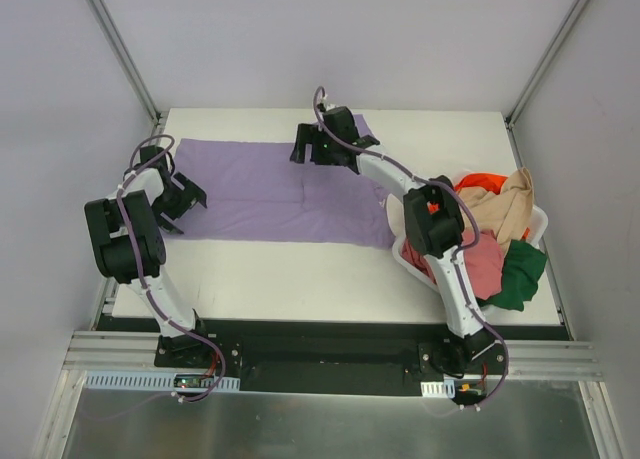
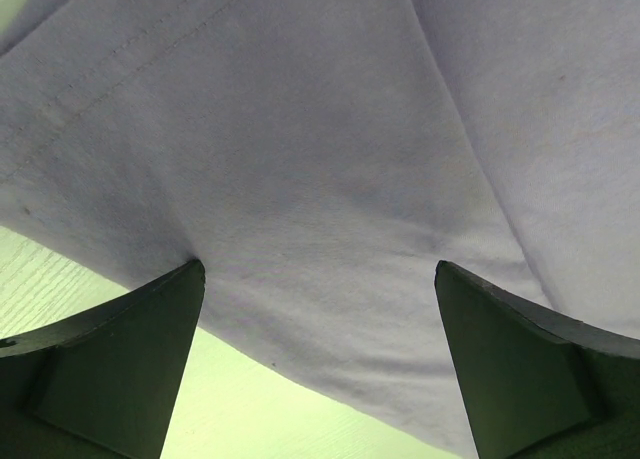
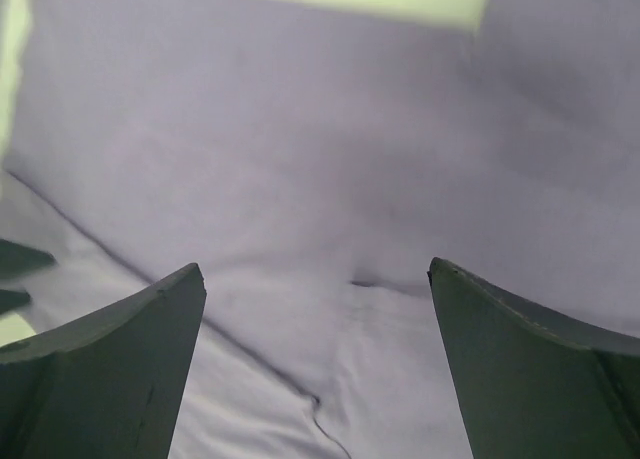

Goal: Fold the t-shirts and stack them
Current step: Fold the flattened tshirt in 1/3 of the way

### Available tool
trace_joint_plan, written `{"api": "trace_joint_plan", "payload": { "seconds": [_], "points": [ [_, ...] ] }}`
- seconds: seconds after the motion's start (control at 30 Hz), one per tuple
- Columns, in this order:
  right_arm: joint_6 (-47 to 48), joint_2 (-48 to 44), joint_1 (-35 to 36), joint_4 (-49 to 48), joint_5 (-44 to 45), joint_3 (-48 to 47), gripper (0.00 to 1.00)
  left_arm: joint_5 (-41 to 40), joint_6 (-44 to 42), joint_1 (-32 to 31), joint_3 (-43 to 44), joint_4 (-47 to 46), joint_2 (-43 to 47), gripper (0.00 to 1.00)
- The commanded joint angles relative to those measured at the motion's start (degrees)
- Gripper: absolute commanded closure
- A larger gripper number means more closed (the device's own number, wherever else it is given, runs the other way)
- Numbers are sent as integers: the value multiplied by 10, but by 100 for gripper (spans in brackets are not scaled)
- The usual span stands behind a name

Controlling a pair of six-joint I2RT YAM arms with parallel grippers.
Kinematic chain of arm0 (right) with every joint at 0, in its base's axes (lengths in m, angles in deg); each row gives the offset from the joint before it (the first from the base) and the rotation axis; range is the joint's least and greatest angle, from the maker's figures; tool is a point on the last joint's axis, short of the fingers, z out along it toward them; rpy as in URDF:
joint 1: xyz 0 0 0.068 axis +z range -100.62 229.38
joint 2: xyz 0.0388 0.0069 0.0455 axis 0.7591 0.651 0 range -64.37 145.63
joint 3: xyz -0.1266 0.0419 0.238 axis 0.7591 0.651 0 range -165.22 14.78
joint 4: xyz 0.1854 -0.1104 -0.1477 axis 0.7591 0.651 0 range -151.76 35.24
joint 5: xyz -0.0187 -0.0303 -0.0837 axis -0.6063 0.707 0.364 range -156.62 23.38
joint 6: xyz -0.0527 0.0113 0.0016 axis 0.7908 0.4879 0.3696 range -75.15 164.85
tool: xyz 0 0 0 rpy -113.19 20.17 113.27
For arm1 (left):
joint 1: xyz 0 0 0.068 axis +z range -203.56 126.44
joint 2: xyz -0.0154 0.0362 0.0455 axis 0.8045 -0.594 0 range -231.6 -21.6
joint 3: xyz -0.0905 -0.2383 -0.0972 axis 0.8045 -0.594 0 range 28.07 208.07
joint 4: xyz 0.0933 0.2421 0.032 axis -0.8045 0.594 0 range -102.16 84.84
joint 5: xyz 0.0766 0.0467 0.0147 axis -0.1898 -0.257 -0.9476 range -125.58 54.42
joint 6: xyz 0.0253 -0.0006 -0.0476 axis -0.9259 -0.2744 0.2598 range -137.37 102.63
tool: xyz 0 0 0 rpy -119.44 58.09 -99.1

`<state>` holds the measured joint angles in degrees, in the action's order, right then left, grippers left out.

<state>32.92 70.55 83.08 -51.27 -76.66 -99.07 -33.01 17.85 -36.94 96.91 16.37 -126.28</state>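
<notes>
A lavender purple t-shirt (image 1: 270,194) lies flat across the white table, folded into a long band. My left gripper (image 1: 183,201) is open over its left end; the left wrist view shows the cloth edge (image 2: 330,209) between the spread fingers. My right gripper (image 1: 308,147) is open over the shirt's far middle; its wrist view shows the cloth (image 3: 320,239) with a fold line. Orange-red (image 1: 478,184), beige (image 1: 505,209), dusty pink (image 1: 482,259) and dark green (image 1: 520,274) shirts are heaped at the right.
The white plastic basket (image 1: 541,219) holds the heap at the table's right edge. The table (image 1: 300,274) has bare white surface in front of the purple shirt. Grey walls and metal posts surround the table.
</notes>
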Motion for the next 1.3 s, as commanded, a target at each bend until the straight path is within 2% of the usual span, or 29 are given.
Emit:
{"api": "trace_joint_plan", "payload": {
  "seconds": [0.0, 0.07, 0.23, 0.3, 0.43, 0.63, 0.93, 1.1, 1.27],
  "points": [
    [10, 6, -6, -35, 22, -113, 4, -22, -18, 10, -12, 7, 19, 1],
    [22, -19, -9, 2, 20, -106, 4, -22, -19, 11, -12, 7, 24, 1],
    [56, -158, -1, 53, 34, 116, 4, 25, -23, 11, -3, 6, 38, 1],
    [61, -199, 8, 86, 55, 171, 4, 59, -21, 7, 9, 3, 38, 1],
    [48, -222, 18, 161, 97, 206, 4, 66, -5, -6, 38, 2, 28, 1],
    [50, -187, 37, 206, 164, 206, 4, 114, -4, -11, 87, -1, -49, 1],
    [56, -172, 52, 229, 165, 242, 4, 64, -16, -11, 16, 6, -43, 1],
    [49, -207, 73, 216, 166, 311, 4, 41, -22, -11, -49, 13, 16, 1],
    [24, -257, 93, 202, 164, 394, 4, -51, -13, -10, -120, 32, 93, 1]
  ]
}}
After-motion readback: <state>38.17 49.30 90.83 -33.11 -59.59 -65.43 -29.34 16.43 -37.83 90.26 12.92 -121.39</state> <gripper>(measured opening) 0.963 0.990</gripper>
